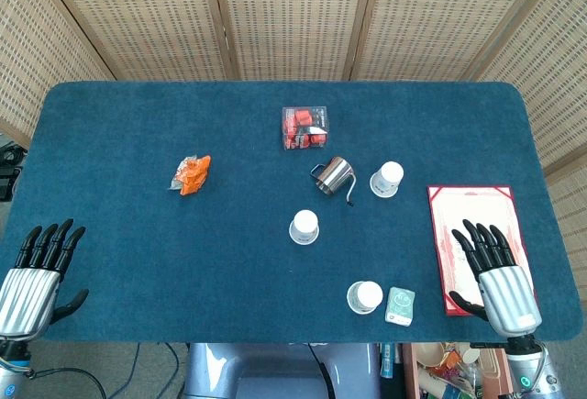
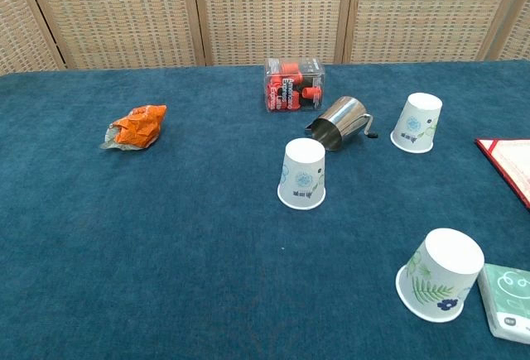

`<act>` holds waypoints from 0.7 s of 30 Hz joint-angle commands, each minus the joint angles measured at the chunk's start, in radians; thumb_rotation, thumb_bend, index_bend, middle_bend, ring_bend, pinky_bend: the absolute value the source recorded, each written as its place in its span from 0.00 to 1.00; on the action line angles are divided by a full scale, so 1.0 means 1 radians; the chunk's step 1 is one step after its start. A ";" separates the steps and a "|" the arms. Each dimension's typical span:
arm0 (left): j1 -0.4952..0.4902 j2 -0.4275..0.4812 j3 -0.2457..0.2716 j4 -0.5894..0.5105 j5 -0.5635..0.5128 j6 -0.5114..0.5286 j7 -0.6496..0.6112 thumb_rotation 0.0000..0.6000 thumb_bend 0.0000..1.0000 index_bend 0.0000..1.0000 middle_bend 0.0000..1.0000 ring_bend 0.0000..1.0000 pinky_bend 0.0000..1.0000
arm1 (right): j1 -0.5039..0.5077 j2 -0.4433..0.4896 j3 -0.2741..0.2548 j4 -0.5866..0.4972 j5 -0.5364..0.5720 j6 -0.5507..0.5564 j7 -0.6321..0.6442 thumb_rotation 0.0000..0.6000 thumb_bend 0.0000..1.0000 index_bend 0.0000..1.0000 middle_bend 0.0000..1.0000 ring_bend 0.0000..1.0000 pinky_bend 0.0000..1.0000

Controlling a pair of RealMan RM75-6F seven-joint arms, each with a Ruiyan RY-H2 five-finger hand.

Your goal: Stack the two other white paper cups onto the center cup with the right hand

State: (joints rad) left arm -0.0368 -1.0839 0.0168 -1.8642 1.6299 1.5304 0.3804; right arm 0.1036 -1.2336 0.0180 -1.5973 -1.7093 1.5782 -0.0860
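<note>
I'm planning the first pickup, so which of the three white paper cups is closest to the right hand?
The front cup, beside the small green packet, is nearest the right hand. The center cup and the far cup by the metal pitcher lie farther away.

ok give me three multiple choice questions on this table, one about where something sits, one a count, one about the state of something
1. What lies directly between the center cup and the clear box of red items?
A. the metal pitcher
B. the orange wrapper
C. the green packet

2. How many white paper cups are on the table?
A. two
B. three
C. four

3. How do the cups stand?
A. upright, mouth up
B. upside down, mouth on the cloth
C. already stacked

Answers:
1. A, the chest view shows the pitcher tipped on its side just behind the center cup and in front of the box.
2. B, the center cup, the far right cup and the near cup.
3. B, each shows its closed base on top, and all three sit apart.
</note>
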 commanded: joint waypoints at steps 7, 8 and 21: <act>-0.001 -0.001 -0.001 -0.001 -0.002 -0.002 0.004 1.00 0.24 0.00 0.00 0.00 0.00 | 0.000 0.002 -0.002 -0.004 -0.001 -0.002 0.004 1.00 0.07 0.07 0.00 0.00 0.00; -0.001 -0.001 -0.001 -0.002 -0.003 -0.003 0.004 1.00 0.24 0.00 0.00 0.00 0.00 | 0.000 0.002 -0.003 -0.003 -0.001 -0.003 0.004 1.00 0.07 0.07 0.00 0.00 0.00; -0.002 0.000 -0.001 -0.008 -0.002 -0.004 0.007 1.00 0.24 0.00 0.00 0.00 0.00 | 0.002 0.013 -0.013 -0.024 -0.015 -0.011 0.004 1.00 0.07 0.07 0.00 0.00 0.00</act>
State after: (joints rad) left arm -0.0384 -1.0840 0.0154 -1.8717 1.6279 1.5262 0.3876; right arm 0.1060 -1.2216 0.0060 -1.6204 -1.7236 1.5677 -0.0827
